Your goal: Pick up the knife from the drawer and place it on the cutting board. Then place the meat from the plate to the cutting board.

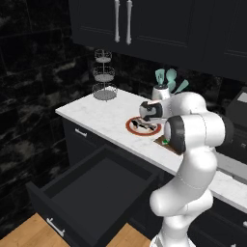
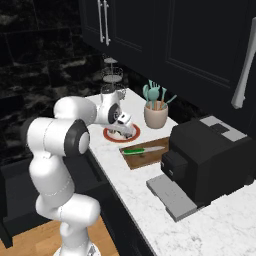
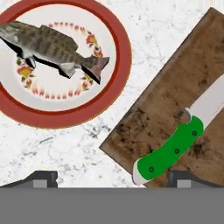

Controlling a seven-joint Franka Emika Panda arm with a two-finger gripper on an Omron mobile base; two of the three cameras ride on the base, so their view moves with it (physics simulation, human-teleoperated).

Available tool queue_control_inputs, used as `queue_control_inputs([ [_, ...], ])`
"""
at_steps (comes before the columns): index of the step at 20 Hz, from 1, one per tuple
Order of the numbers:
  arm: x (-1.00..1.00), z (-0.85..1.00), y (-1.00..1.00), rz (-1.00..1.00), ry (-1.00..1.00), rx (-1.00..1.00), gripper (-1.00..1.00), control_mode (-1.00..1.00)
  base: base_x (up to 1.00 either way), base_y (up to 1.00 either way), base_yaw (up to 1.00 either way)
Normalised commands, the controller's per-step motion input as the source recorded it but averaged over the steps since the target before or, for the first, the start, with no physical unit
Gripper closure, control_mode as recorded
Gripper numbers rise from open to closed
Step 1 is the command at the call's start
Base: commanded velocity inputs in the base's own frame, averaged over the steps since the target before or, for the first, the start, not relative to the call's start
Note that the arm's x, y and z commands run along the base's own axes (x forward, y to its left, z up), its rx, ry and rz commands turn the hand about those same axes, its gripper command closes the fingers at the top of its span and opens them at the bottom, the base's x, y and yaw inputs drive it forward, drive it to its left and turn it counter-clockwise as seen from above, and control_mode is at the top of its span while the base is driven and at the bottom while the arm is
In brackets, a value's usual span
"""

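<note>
In the left base view we see the wide, deep black drawer with its slim silver bar handle pulled out, its dark inside showing nothing we can make out. On the white marble counter sits the round plate with a red-orange rim and cream centre, a dark elongated shape lying on it. The white arm bends forward over the counter, and its gripper hangs just above the plate, partly hiding it.

In the right base view the flat rectangular brown wooden cutting board lies just beside the plate, and the knife with a green handle and pale blade lies on the board. A cream utensil crock holds teal tools.

In the hand view the meat, a grey-brown streaked fish, lies inside the plate. The knife rests on the board. The two dark fingertips stand wide apart, holding nothing, above the counter between plate and board.
</note>
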Motion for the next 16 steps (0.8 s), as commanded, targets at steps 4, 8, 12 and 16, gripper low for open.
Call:
queue_control_inputs([
  [4, 0.43, 0.00, 0.01, 0.53, 0.01, -0.02, -1.00, -1.00, 0.00, 0.00, 0.00],
  [8, 0.48, 0.00, 0.09, 0.46, 0.00, -0.04, -1.00, -1.00, 0.00, 0.00, 0.00],
  [12, 0.53, -0.18, 0.16, 0.32, 0.05, -0.08, -1.00, -1.00, 0.00, 0.00, 0.00],
  [16, 0.49, -0.34, 0.18, 0.22, 0.09, -0.10, -1.00, -1.00, 0.00, 0.00, 0.00],
])
